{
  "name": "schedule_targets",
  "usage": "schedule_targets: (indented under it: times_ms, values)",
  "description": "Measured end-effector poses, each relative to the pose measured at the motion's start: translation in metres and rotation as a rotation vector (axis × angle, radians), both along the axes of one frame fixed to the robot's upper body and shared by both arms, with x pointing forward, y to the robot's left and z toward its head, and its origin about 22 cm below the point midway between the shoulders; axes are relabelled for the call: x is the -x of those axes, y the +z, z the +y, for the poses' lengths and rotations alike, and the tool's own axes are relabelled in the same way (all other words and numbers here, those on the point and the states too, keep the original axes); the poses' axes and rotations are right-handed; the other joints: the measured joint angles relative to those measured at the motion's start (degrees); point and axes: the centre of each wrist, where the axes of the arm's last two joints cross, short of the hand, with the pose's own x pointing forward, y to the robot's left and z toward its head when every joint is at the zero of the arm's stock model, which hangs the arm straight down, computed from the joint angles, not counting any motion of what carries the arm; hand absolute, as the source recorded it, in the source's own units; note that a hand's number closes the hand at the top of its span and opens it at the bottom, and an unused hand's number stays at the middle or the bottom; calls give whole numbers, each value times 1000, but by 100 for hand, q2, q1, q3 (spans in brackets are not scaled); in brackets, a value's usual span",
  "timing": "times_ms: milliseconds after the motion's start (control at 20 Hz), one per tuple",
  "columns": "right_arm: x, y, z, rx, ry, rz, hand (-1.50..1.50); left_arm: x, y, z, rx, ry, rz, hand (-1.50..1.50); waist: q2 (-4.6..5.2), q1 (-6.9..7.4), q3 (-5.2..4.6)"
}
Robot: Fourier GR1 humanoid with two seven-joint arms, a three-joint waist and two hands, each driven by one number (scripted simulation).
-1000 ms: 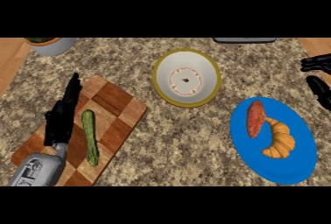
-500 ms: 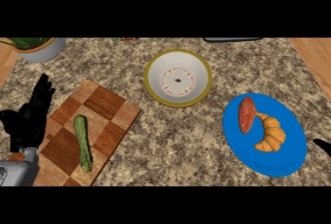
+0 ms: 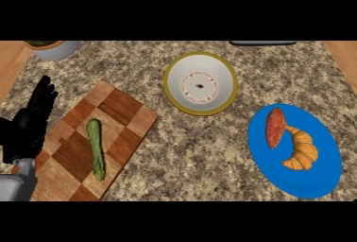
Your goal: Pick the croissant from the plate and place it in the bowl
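Note:
A golden croissant (image 3: 301, 150) lies on the blue plate (image 3: 317, 179) at the right, beside an orange-red sweet potato (image 3: 275, 128). The white bowl (image 3: 200, 83) with a yellow rim stands at the upper middle with nothing in it. My left hand (image 3: 28, 124) shows at the left edge, fingers straight and pointing up, over the corner of the cutting board, far from the plate. No part of my right hand shows.
A checkered wooden cutting board (image 3: 122, 124) at the left carries a green cucumber (image 3: 96, 148). A grey pot (image 3: 53, 47) with a plant sits in the upper left corner. A dark object (image 3: 263, 43) lies at the top edge.
The view has shifted, so the plate and bowl sit further right than half a second ago. The right hand, at the right edge before, has left the view. The left hand stays at the left.

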Motion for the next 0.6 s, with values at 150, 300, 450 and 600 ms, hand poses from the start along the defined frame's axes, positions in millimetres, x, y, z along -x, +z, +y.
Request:
schedule_targets:
  times_ms: [150, 300, 450, 600]
  values:
    - [-9, 26, 1, 22, -9, 19, -150, 3, 5, -3, 6, -15, 1, 0, 11, 71, 0]
    - [-23, 46, -2, 38, 0, 80, -150, -1, 6, -5, 11, -24, 1, 0, 24, 108, 0]
    - [-36, 62, -2, 70, 19, 206, -150, 1, 2, -11, 15, -38, 0, 0, 37, 183, -3]
    - [-53, 66, -5, 88, 40, 334, -150, -3, 4, -11, 13, -44, 0, 0, 53, 231, -2]
